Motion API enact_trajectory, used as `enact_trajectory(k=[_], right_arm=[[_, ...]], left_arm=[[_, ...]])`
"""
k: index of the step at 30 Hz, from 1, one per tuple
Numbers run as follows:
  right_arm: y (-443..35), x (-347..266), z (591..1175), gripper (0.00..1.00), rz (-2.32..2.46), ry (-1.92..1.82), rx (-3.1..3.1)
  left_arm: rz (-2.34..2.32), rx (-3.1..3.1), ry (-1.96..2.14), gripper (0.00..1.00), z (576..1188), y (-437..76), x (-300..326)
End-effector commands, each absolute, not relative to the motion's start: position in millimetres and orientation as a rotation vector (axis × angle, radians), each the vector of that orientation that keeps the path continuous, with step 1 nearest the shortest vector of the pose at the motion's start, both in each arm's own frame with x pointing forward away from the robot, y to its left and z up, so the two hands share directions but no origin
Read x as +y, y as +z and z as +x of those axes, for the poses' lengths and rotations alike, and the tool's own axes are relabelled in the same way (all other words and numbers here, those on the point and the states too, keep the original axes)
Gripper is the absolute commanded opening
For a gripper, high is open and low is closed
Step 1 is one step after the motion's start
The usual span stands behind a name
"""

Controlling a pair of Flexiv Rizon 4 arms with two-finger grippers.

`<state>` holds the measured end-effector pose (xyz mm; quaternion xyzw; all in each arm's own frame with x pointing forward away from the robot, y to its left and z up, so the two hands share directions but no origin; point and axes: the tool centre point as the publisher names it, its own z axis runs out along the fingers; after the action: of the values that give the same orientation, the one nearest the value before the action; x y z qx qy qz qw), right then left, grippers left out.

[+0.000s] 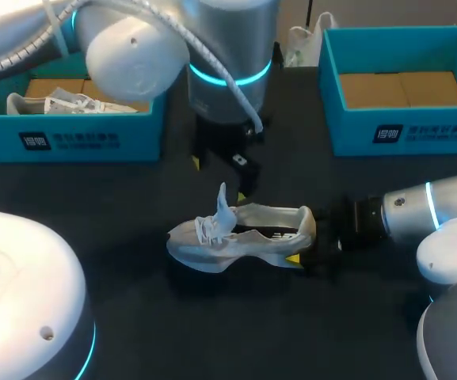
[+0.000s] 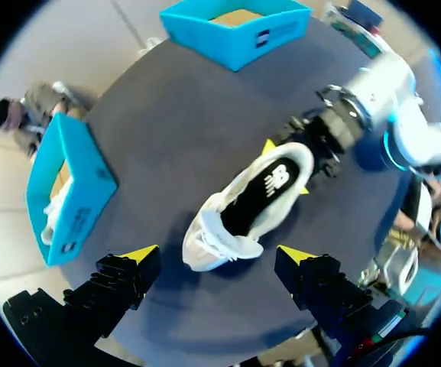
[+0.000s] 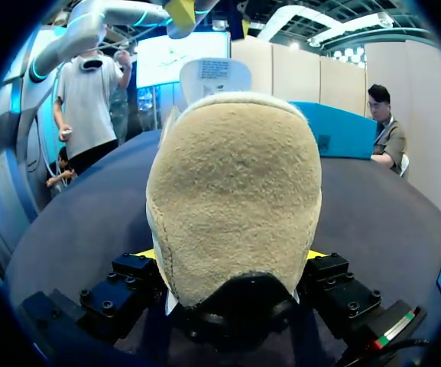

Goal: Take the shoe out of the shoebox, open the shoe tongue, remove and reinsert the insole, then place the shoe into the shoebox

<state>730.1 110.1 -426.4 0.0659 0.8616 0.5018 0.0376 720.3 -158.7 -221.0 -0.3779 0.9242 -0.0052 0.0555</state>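
A pale grey shoe (image 1: 244, 237) lies upright in the middle of the dark table, toe to the left, its tongue (image 1: 224, 207) pulled up. The dark insole (image 2: 257, 200) shows inside it. My right gripper (image 1: 306, 252) holds the heel from both sides. In the right wrist view the tan heel (image 3: 235, 191) fills the space between its fingers (image 3: 128, 279). My left gripper (image 2: 218, 254) hangs open above the shoe's toe end, touching nothing. In the head view the left gripper (image 1: 218, 179) is just behind the shoe.
A blue shoebox (image 1: 70, 138) at the back left holds another white shoe (image 1: 62, 103). A second blue shoebox (image 1: 402, 134) at the back right shows only its cardboard bottom. Both boxes also appear in the left wrist view (image 2: 71, 191) (image 2: 235, 34).
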Motion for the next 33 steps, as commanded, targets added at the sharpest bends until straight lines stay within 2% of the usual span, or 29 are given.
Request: enact_trajectory(k=[1, 6, 10, 11, 12, 13, 33], right_arm=[[-427.2, 111.5, 728.4, 0.0, 0.204, 1.537, 2.645], [-427.2, 111.5, 728.4, 0.0, 0.204, 1.537, 2.645], [-427.2, 111.5, 728.4, 0.0, 0.204, 1.537, 2.645], [-427.2, 111.5, 728.4, 0.0, 0.204, 1.537, 2.645], [-427.2, 111.5, 728.4, 0.0, 0.204, 1.537, 2.645], [-427.2, 111.5, 728.4, 0.0, 0.204, 1.537, 2.645], [-427.2, 111.5, 728.4, 0.0, 0.204, 1.537, 2.645]], left_arm=[[-0.543, 3.129, 0.004, 1.0, 724.2, -204.7, -157.4], [-0.099, 3.198, 0.053, 1.0, 722.0, -199.7, -169.9], [0.073, 3.222, -0.018, 1.0, 719.5, -194.6, -180.8], [0.144, 3.224, -0.035, 0.75, 718.2, -193.4, -182.7], [0.156, 3.227, -0.058, 0.27, 717.6, -191.6, -185.7], [0.209, 3.225, -0.076, 0.0, 716.7, -191.1, -188.2], [0.619, 3.307, -0.251, 0.0, 708.9, -224.8, -228.2]])
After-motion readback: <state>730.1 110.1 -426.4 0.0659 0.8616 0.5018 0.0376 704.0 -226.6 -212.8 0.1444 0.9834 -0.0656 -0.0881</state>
